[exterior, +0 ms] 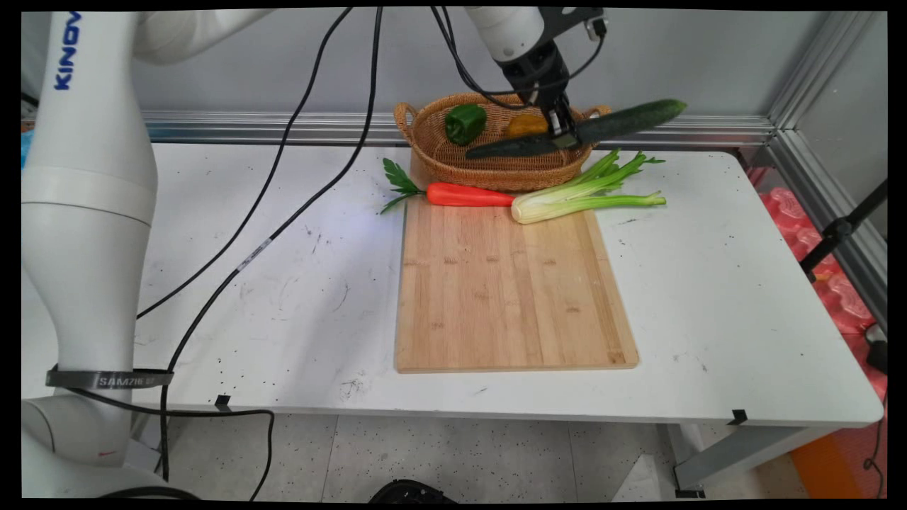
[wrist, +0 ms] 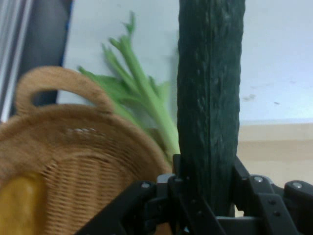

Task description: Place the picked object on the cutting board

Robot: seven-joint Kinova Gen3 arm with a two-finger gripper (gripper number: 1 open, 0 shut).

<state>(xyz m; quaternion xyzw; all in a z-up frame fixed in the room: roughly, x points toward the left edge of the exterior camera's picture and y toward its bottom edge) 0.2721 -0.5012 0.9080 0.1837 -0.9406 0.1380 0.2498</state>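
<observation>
My gripper (exterior: 565, 134) is shut on a long dark green cucumber (exterior: 581, 130), holding it near its middle in the air over the right part of the wicker basket (exterior: 453, 159). The cucumber tilts, its right end higher and reaching past the basket's right handle. In the hand view the cucumber (wrist: 210, 98) runs straight up from between the black fingers (wrist: 182, 196). Inside the basket lie a green pepper (exterior: 465, 122) and a yellow-orange vegetable (exterior: 526, 125); the yellow vegetable (wrist: 17, 205) shows low on the left in the hand view, inside the basket (wrist: 83, 161).
A bamboo cutting board (exterior: 506, 290) lies mid-table in front of the basket. At its far edge rest a carrot (exterior: 468, 195) with green leaves and a celery bunch (exterior: 584, 195), the celery (wrist: 142, 93) also under my hand. Black cables hang over the table's left half.
</observation>
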